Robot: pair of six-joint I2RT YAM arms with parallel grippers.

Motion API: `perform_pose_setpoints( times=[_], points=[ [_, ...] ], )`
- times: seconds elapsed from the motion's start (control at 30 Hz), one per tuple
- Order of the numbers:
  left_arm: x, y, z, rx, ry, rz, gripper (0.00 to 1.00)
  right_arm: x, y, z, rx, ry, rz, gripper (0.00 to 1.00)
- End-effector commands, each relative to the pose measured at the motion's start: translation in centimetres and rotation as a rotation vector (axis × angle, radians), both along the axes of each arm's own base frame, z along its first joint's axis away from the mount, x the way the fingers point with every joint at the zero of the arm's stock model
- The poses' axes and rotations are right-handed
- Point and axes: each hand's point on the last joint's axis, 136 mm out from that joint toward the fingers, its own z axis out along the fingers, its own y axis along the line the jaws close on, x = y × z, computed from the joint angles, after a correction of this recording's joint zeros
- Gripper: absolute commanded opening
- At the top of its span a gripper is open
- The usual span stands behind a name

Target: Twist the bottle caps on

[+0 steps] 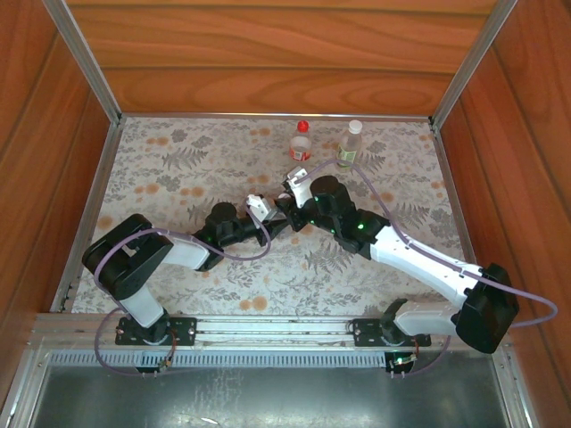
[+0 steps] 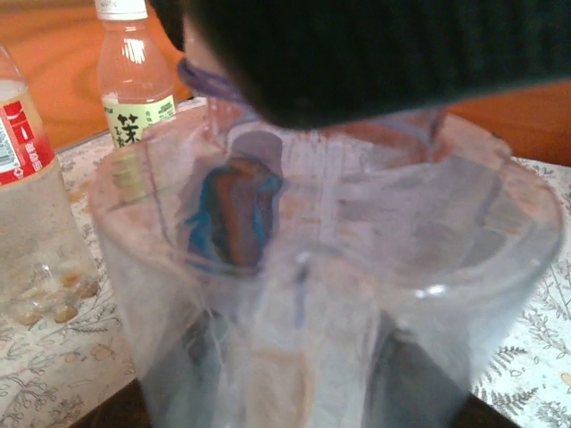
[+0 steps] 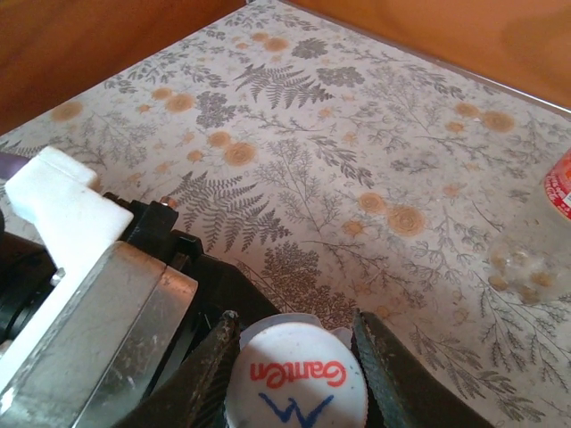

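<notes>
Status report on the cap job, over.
Left gripper shut on clear bottle. Right gripper shut on white cap, at the bottle's top; threading can't be told. Red-capped bottle and green-label bottle stand capped at the back, out of the way.

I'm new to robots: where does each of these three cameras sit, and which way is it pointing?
Top external: high behind the robot, looking down on the floral table; the left arm and right arm show in full.
Left wrist: on the left arm, facing forward into the clear bottle close before it; a dark robot part overhead.
Right wrist: on the right arm, looking down and ahead over the table; the right hand shows, fingers flanking the white cap.
Shared: both wrist views catch the red-label bottle.
</notes>
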Motion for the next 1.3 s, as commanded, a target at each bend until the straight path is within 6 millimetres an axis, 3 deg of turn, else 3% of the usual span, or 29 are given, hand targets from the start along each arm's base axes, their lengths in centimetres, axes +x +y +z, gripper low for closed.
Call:
perform_pose_setpoints(
  times=[0.0, 0.1, 0.23, 0.5, 0.63, 0.8, 1.07, 1.27],
  points=[
    [1.3, 1.0, 1.2, -0.024, -0.053, 0.074, 0.58, 1.1, -2.1, -1.6, -0.055, 0.028, -0.143, 0.09],
    [0.5, 1.1, 0.7, -0.017, -0.041, 0.044, 0.86, 2.1, -3.6, -1.2, -0.077, 0.012, -0.199, 0.1],
    [-0.8, 1.6, 0.3, -0.007, -0.038, 0.015, 0.99, 4.6, -7.6, -1.3, -0.116, 0.005, -0.319, 0.13],
    [-1.8, 3.1, -0.9, 0.013, -0.004, 0.042, 1.0, 11.0, -13.4, -0.9, -0.102, -0.082, -0.469, 0.14],
    [-1.9, 3.7, -1.1, 0.02, -0.006, 0.063, 1.0, 12.9, -14.0, -1.3, -0.069, -0.06, -0.471, 0.15],
    [-1.5, 4.3, -1.3, 0.035, -0.016, 0.1, 1.0, 13.7, -14.0, -2.7, -0.045, -0.089, -0.449, 0.17],
    [-0.9, 4.7, -1.4, 0.037, -0.011, 0.126, 1.0, 13.2, -14.3, -4.7, -0.056, -0.072, -0.431, 0.24],
    [0.6, 5.9, -1.0, 0.026, 0.0, 0.212, 1.0, 12.7, -14.3, -4.0, -0.055, -0.082, -0.418, 0.55]
  ],
)
